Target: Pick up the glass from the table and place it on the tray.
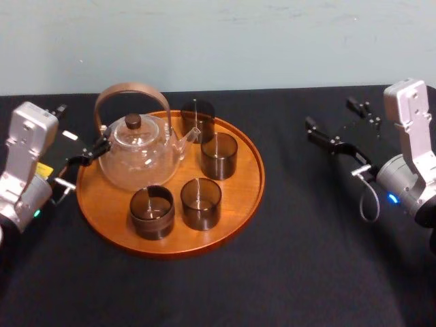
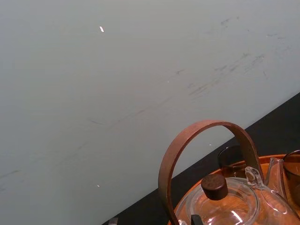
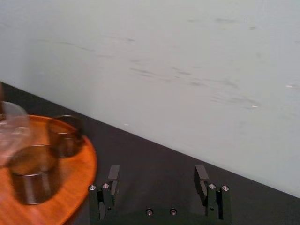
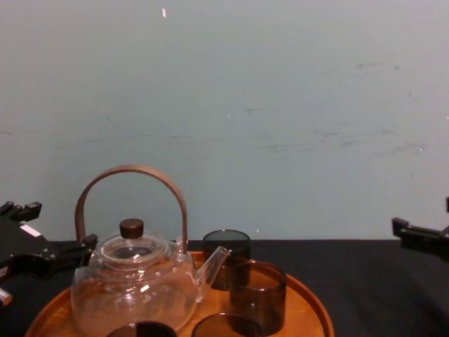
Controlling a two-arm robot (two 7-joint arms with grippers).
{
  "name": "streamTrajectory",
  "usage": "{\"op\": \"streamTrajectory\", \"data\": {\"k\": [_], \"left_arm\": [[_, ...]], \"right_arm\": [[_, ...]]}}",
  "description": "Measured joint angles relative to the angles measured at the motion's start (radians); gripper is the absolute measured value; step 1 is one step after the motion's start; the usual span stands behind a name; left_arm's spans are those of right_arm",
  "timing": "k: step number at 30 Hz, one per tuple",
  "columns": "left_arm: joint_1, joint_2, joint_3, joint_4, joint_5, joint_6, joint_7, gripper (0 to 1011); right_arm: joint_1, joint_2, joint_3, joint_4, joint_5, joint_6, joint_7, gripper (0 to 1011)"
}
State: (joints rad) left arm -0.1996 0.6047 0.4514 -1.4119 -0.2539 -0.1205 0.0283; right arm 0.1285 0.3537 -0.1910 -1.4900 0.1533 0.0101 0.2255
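Observation:
The round orange-brown tray (image 1: 253, 178) lies on the black table (image 1: 327, 245), left of centre. Several dark smoky glasses stand upright on it, among them one (image 1: 219, 155) at its right side and one (image 1: 201, 202) near its front. My right gripper (image 1: 332, 114) hovers open and empty over bare table to the right of the tray; in the right wrist view its fingers (image 3: 114, 174) stand wide apart with nothing between them. My left gripper (image 1: 85, 128) sits open at the tray's left edge, beside the teapot, holding nothing.
A glass teapot (image 1: 139, 157) with a brown arched handle (image 1: 129, 92) takes up the tray's left half. A pale wall (image 4: 280, 105) rises behind the table's far edge. Black table surface stretches right of and in front of the tray.

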Motion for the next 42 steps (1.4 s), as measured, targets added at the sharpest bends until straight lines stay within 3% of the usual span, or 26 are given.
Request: {"op": "streamTrajectory", "data": {"k": [12,42], "left_arm": [[0.0,0.0,0.0,0.0,0.0,0.0,0.0,1009],[0.0,0.0,0.0,0.0,0.0,0.0,0.0,1010]], "right_arm": [[0.019,-0.038,0.051,0.041,-0.041,0.023,-0.062,1002],[0.017,-0.034,0.046,0.038,-0.035,0.021,-0.054,1002]]}}
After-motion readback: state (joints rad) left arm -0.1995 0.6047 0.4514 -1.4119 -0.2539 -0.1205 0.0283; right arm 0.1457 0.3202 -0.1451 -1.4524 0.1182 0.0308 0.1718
